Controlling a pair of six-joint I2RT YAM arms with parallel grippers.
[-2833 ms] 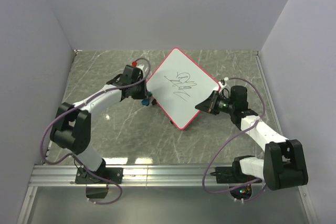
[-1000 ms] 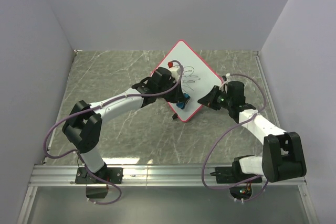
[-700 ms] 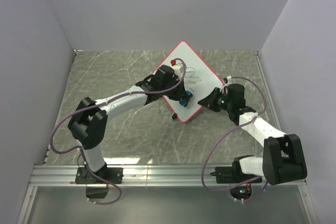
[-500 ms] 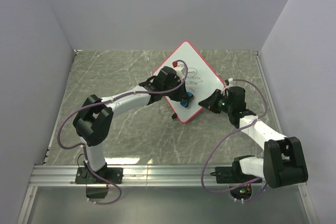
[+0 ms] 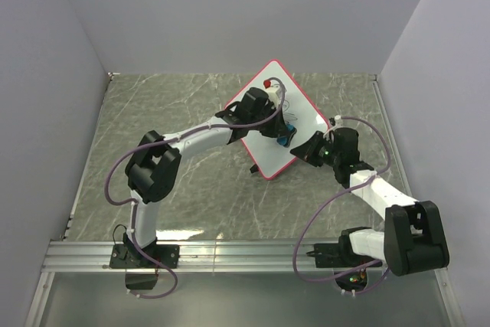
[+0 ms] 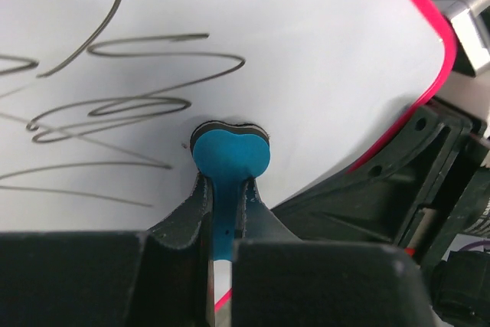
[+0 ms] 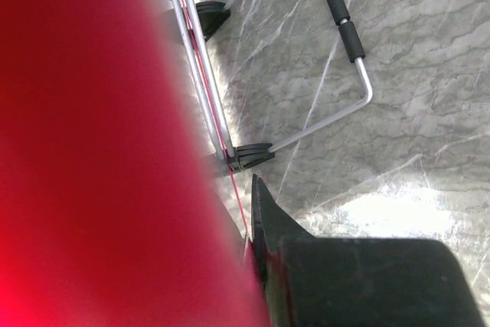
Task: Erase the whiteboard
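Note:
The whiteboard [image 5: 305,119] with its pink-red frame stands tilted up off the table. My right gripper [image 5: 308,148] is shut on its right corner. In the right wrist view the blurred red frame [image 7: 92,151] fills the left side, against the right gripper [image 7: 251,227]. My left gripper [image 5: 282,134] reaches over the board and is shut on a small blue eraser [image 5: 285,138]. The left wrist view shows the left gripper [image 6: 223,189] pressing the eraser [image 6: 230,157] onto the white surface [image 6: 306,51], just right of black marker scribbles [image 6: 115,105].
Under the board the marble table [image 5: 168,112] shows. The board's wire stand [image 7: 337,124] with black feet [image 7: 249,155] hangs close above the table. Grey walls enclose the table at the back and on both sides. A metal rail [image 5: 245,254] runs along the near edge.
My left arm has swept the eraser up and to the right across the board. The right gripper keeps its hold on the board's corner and has shifted slightly.

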